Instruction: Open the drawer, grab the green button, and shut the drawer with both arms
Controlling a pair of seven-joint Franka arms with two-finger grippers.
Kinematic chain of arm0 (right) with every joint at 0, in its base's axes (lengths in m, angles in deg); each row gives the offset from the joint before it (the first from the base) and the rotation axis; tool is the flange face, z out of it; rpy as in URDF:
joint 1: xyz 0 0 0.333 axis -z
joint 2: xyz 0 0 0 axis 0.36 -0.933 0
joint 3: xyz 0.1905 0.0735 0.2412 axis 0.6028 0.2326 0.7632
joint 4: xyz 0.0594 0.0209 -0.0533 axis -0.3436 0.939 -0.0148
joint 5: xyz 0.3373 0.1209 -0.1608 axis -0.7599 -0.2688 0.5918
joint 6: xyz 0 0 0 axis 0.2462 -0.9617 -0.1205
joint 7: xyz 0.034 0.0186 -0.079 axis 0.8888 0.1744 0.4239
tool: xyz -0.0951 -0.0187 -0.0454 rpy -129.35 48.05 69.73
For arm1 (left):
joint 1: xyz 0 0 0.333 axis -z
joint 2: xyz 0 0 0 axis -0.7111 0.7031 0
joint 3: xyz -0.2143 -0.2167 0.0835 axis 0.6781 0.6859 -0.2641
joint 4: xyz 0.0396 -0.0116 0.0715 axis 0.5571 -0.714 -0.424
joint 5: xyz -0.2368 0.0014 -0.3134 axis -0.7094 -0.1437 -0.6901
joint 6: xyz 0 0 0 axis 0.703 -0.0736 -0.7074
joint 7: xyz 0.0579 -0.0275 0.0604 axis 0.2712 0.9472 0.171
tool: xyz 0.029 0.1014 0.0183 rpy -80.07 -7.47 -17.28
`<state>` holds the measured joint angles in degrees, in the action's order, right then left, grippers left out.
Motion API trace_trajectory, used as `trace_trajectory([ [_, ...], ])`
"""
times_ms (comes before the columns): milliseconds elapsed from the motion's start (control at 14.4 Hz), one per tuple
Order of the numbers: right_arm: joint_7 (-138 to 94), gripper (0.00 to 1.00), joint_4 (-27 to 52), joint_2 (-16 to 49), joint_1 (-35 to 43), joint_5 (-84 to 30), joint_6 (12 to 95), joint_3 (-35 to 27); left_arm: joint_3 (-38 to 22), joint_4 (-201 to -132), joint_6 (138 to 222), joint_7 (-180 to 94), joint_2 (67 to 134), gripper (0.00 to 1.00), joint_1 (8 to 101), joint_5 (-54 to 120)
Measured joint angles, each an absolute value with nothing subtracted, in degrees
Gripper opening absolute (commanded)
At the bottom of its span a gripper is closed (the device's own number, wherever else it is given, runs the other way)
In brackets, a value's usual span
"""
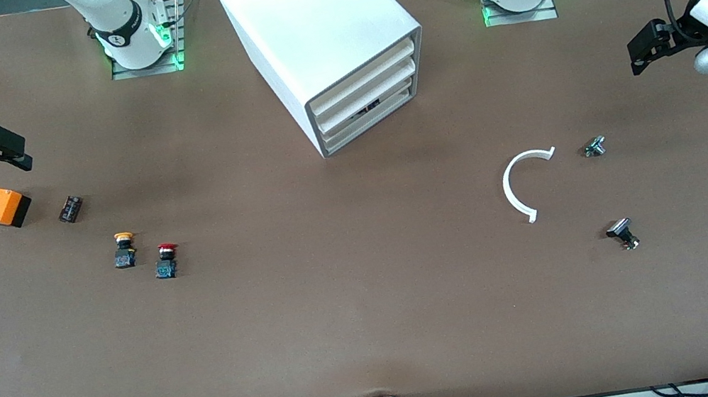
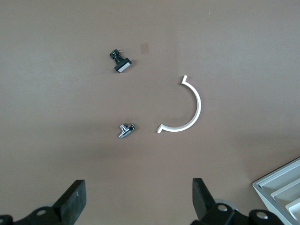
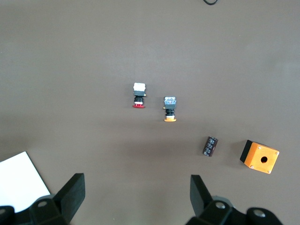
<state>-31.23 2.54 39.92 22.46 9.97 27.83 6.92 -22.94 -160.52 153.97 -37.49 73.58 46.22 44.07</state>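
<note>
The white cabinet (image 1: 314,25) stands on the table midway between the two arm bases. Its three drawers are all pushed in; the lowest drawer (image 1: 362,128) shows only its front edge. The green-capped button is hidden from every view. My left gripper (image 1: 640,51) hangs open and empty above the table at the left arm's end, apart from the cabinet. My right gripper (image 1: 19,152) hangs open and empty above the right arm's end, over an orange box (image 1: 1,206). A corner of the cabinet shows in the left wrist view (image 2: 281,187) and in the right wrist view (image 3: 18,180).
A yellow-capped button (image 1: 124,250), a red-capped button (image 1: 166,260) and a small black part (image 1: 70,208) lie toward the right arm's end. A white half ring (image 1: 516,189), a metal fitting (image 1: 595,147) and a black part (image 1: 623,234) lie toward the left arm's end.
</note>
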Motion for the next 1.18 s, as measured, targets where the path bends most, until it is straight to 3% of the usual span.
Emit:
trace_trajectory([
  [1177,-31.4,0.99,1.7,38.2,22.3,10.0,27.7,8.1,-22.7,-160.4,153.4,-37.6,73.6,1.00,46.2,44.1],
])
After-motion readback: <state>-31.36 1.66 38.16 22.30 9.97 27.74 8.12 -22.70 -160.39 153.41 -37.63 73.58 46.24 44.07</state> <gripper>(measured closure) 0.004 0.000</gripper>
